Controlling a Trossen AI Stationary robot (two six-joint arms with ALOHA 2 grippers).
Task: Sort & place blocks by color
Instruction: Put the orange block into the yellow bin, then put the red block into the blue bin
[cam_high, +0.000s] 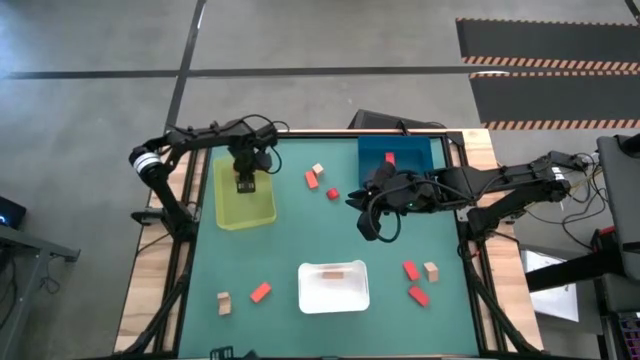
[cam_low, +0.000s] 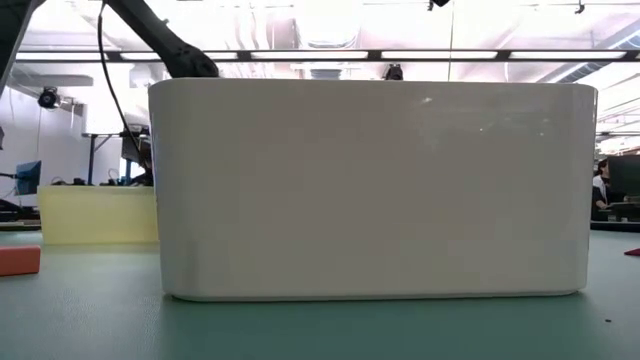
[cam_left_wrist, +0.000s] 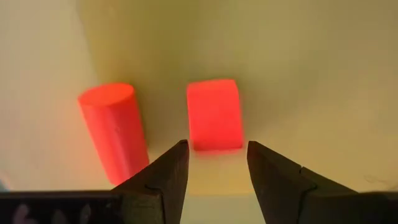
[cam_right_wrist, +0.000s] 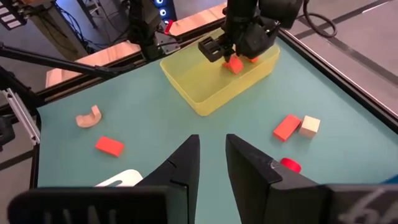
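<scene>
Two dark fingers of the left gripper (cam_left_wrist: 213, 180) stand apart with an open gap in the left wrist view, holding nothing, and a small orange-red cuboid block (cam_left_wrist: 214, 115) sits just beyond the gap, centred between the tips. Its long axis runs away from the fingers, so its narrow width faces them. Beside it, at centre left of that frame, lies an orange-red cylinder piece (cam_left_wrist: 114, 130), tilted. Both rest on the floor of the translucent yellow-green plastic tray (cam_high: 262, 213), over which the left gripper hangs in the upper left of the high view. Judging from this, the block looks just let go, or about to be taken; I cannot tell which.

The right gripper (cam_right_wrist: 212, 163) waits over the green table mat (cam_high: 300, 235) right of centre, its fingers a little apart and empty, well apart from that tray.

The right wrist view shows the block close under the left gripper, inside the tray walls; the high view hides it beneath the arm. The low view shows mostly the white plastic tray (cam_low: 370, 190).
</scene>
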